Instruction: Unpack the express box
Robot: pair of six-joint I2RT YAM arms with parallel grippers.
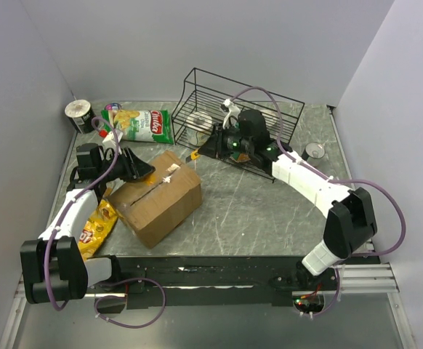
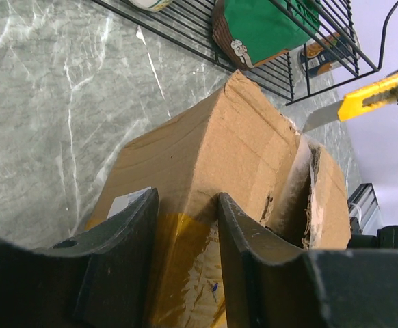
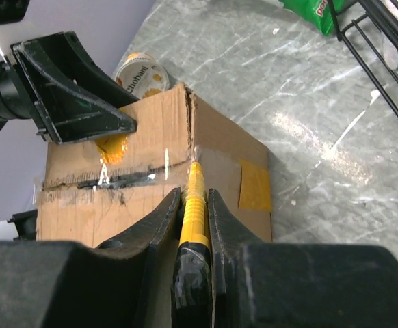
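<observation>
I'm gripping yellow knife point(image 3: 195, 174) in closed right pincer point(image 3: 193, 194), blade at express box point(image 3: 213, 147) top; left pincer point(image 2: 187, 198) gripping the box.

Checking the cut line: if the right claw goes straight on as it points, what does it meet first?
The express box: the utility knife in the right claw aims at its taped top seam, tip seemingly touching.

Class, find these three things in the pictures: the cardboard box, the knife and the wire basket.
cardboard box point(image 1: 166, 209), top view, its near side face.
knife point(image 2: 375, 96), left wrist view, its yellow handle.
wire basket point(image 1: 219, 91), top view, its far wall.
</observation>
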